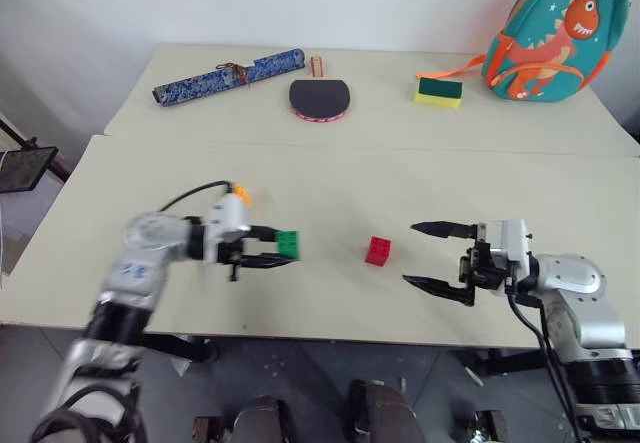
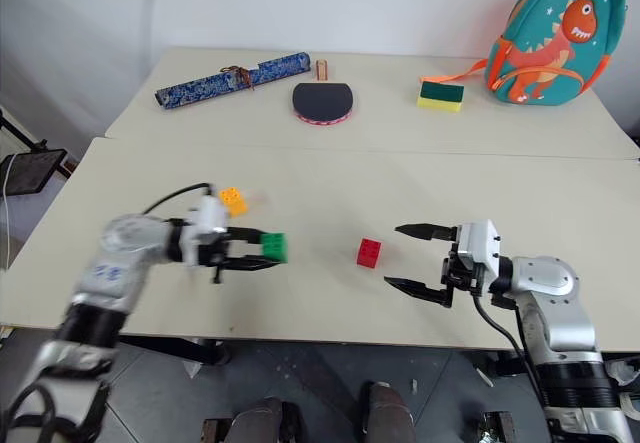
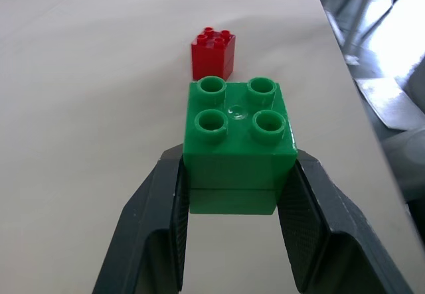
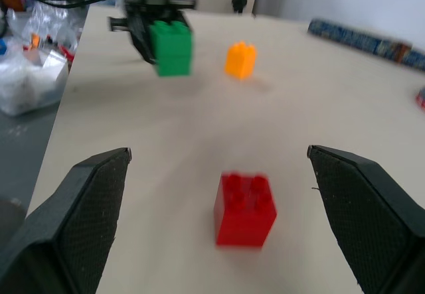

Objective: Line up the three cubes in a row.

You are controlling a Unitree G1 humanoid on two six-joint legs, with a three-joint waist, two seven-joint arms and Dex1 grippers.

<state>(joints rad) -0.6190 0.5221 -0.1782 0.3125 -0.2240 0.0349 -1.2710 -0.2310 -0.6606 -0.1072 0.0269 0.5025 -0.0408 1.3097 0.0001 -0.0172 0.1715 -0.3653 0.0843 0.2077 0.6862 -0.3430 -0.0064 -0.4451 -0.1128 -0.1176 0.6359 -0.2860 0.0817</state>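
Jaws of the left gripper (image 1: 290,246) are clamped on the green cube (image 1: 289,244), one finger (image 3: 156,231) pressed to each side, studs up; the cube sits left of centre in the head view, and whether it is lifted off the tabletop (image 1: 330,178) I cannot tell. Jaws of the right gripper (image 1: 425,255) stand wide apart with nothing between them, at the lower right, pointing toward the frame's left.

Largest first: the pale tabletop fills the middle of the frame, with a second one (image 1: 390,113) butted against it toward the top. On that far one, a teal backpack (image 1: 556,33) with an orange dinosaur stands at the upper right. A blue patterned roll (image 1: 228,76) lies at the upper left, a black paddle (image 1: 320,96) at top centre, and a yellow-and-green sponge (image 1: 439,91) just left of the backpack.

The red cube (image 1: 379,250) rests on the near tabletop just right of centre, between the two grippers and apart from both. The orange cube (image 2: 234,200) sits left of centre, just above the left gripper's wrist.
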